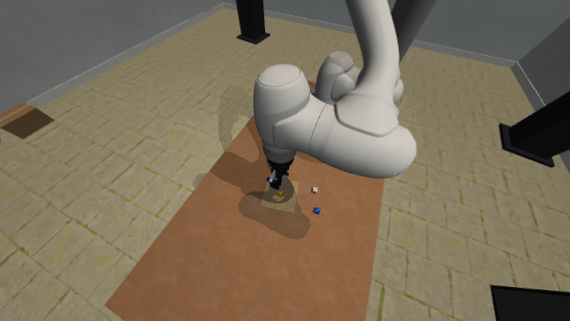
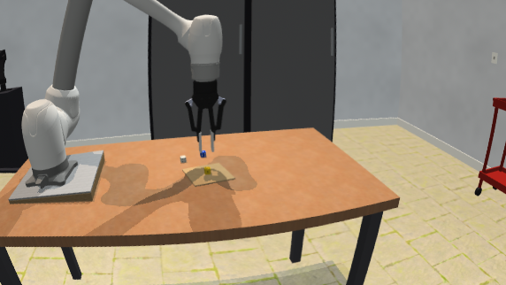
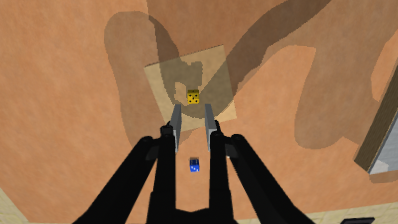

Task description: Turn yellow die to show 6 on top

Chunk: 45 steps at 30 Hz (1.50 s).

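Observation:
The yellow die (image 1: 281, 193) (image 2: 207, 170) (image 3: 193, 97) lies flat on the tan mat (image 1: 269, 203) (image 2: 199, 181) (image 3: 157, 80); its upper face shows five pips in the wrist view. My gripper (image 1: 279, 187) (image 2: 206, 150) (image 3: 193, 113) points down above the mat, higher than the yellow die. Its fingers are partly open, a narrow gap apart, with nothing between them. The blue die (image 1: 317, 210) (image 2: 203, 154) (image 3: 194, 165) and the white die (image 1: 315, 190) (image 2: 183, 159) lie on the table beside the mat. The white die is almost wholly hidden by the gripper in the wrist view.
The brown table (image 1: 239, 259) (image 2: 292, 177) lies under the mat and dice. The arm's base plate (image 2: 80, 177) stands on it at the left in the exterior view, and its edge shows at the right of the wrist view. Shadows of the arm fall across the mat.

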Motion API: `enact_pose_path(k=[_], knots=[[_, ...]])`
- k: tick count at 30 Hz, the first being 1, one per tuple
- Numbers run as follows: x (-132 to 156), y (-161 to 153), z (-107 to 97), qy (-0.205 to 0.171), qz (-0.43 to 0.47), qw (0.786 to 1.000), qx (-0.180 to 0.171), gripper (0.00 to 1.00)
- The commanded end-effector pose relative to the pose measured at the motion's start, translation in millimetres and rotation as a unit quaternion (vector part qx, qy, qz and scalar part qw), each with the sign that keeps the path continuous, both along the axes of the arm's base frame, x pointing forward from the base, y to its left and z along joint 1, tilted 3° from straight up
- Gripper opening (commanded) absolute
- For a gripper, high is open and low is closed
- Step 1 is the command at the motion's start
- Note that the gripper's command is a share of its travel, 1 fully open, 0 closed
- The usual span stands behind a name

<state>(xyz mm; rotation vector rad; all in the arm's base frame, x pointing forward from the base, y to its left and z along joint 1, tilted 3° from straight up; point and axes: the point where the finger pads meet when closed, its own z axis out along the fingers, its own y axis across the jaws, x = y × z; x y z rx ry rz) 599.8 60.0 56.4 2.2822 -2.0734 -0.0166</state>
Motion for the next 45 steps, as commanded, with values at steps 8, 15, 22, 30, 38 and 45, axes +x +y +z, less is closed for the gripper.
enact_pose_path(k=[8, 15, 22, 30, 38, 45], knots=[[0, 0, 0, 0.0, 0.0, 1.0, 0.0, 0.21], [0, 0, -3, 0.0, 0.0, 1.0, 0.0, 0.21], [0, 0, -9, 0.0, 0.0, 1.0, 0.0, 0.21], [-1, 0, -19, 0.0, 0.0, 1.0, 0.0, 0.21], [-2, -1, -32, 0.0, 0.0, 1.0, 0.0, 0.21], [-2, -1, -39, 0.0, 0.0, 1.0, 0.0, 0.21]])
